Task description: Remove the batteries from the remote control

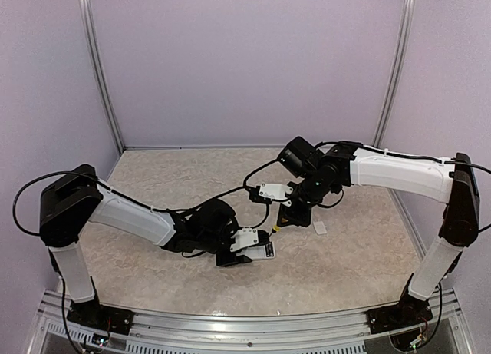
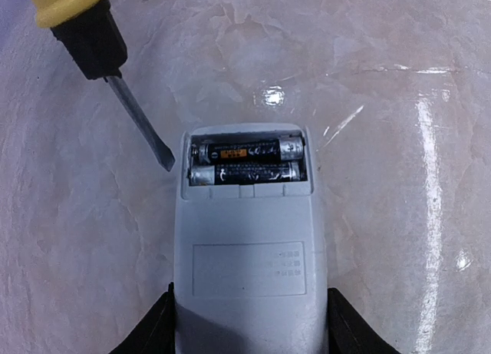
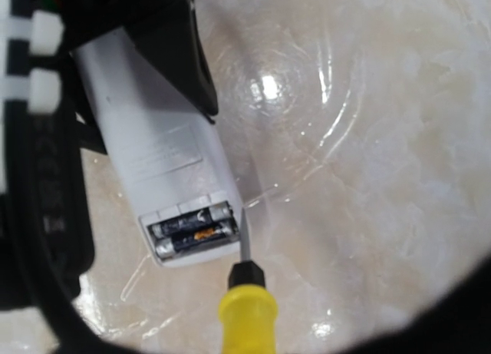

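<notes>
The white remote control (image 2: pixel 249 246) lies back-up on the table, its battery bay open. Two dark batteries (image 2: pixel 245 150) (image 2: pixel 245 172) lie side by side in the bay. My left gripper (image 2: pixel 249 335) is shut on the remote's near end, one black finger (image 2: pixel 157 331) on each side. My right gripper (image 1: pixel 289 214) is shut on a yellow-handled screwdriver (image 3: pixel 249 315). Its blade tip (image 2: pixel 165 163) stands at the bay's back edge, beside the battery ends. In the right wrist view the remote (image 3: pixel 165 139) and both batteries (image 3: pixel 192 229) show; my own fingers are hidden below the handle.
A small white square cover piece (image 1: pixel 321 228) lies on the table to the right of the remote. The marbled tabletop (image 1: pixel 345 269) is enclosed by lilac walls. Both arms meet over the table's middle.
</notes>
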Controlling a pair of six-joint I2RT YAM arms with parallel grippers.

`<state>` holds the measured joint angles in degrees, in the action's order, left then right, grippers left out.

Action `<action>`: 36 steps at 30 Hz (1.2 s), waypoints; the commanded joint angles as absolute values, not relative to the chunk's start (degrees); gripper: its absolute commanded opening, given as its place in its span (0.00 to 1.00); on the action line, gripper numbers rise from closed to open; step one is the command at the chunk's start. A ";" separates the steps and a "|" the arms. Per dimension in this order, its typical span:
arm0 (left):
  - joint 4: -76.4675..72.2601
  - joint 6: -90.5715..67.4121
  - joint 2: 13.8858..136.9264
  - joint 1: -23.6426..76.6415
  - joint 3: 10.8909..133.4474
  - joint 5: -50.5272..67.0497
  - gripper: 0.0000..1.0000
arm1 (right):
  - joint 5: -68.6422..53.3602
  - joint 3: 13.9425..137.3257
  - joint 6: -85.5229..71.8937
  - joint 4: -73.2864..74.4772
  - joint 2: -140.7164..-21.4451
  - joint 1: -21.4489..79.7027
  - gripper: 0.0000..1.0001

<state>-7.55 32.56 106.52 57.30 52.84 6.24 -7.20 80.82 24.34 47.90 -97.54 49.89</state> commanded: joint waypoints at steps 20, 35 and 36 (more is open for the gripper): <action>-3.34 32.43 108.68 57.25 53.35 5.70 0.08 | -9.39 78.01 24.68 46.69 -97.60 50.48 0.00; -3.34 32.38 108.81 57.30 53.35 5.53 0.08 | -6.51 75.95 24.85 46.58 -94.49 50.55 0.00; -3.34 32.43 108.87 57.30 53.43 5.65 0.08 | -6.43 76.23 24.79 46.44 -94.24 50.53 0.00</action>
